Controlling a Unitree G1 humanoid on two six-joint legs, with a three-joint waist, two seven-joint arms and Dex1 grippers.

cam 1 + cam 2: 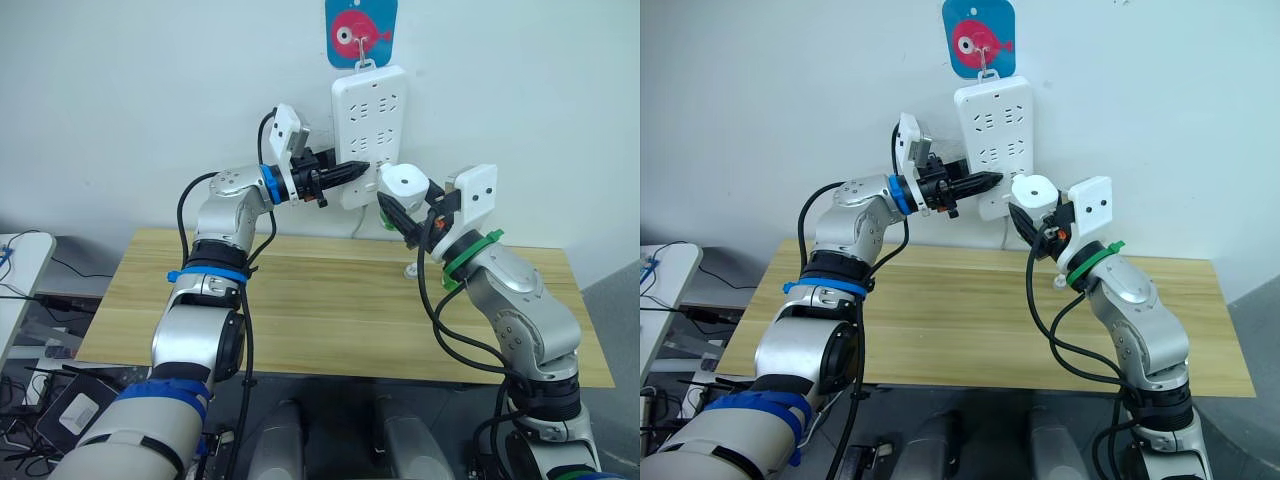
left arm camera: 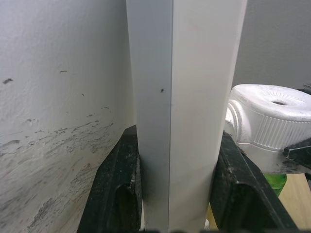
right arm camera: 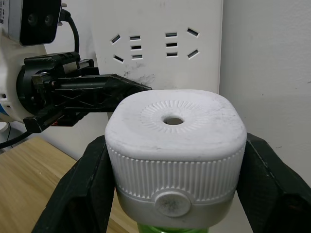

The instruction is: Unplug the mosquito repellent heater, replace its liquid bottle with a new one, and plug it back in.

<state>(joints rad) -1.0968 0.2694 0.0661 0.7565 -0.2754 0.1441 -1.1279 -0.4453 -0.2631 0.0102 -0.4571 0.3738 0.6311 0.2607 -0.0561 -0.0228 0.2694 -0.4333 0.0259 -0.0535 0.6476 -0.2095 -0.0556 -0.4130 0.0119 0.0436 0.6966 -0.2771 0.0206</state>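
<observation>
Right gripper (image 3: 172, 160) is clamped on the mosquito repellent heater (image 3: 174, 145) — one black finger on each side of the white ribbed body, no gap visible. Heater is off the power strip (image 1: 368, 135) and held in the air, rounded top with its round dimple facing up toward the head camera. A bit of green bottle (image 3: 170, 227) shows under the heater body between the fingers (prongs can't be seen from any view).

Left gripper (image 1: 352, 170) is pinched on the lower side edge of the power strip: in the left wrist view a black finger (image 2: 119, 189) sits on each face of the white strip edge, touching it. Fingers are closed down to the strip's thickness.

Relative to the right gripper, the power strip hangs just beyond and above the heater, on the wall, from a hook on a blue sticker with a red fish (image 1: 360, 32). Left gripper tips are just beside the heater, on its left side and slightly higher — close, but apart as far as the views show.

Wooden table (image 1: 330, 310) lies below both grippers. A small white object (image 1: 412, 268) sits on the table under the right gripper — too small to identify.
</observation>
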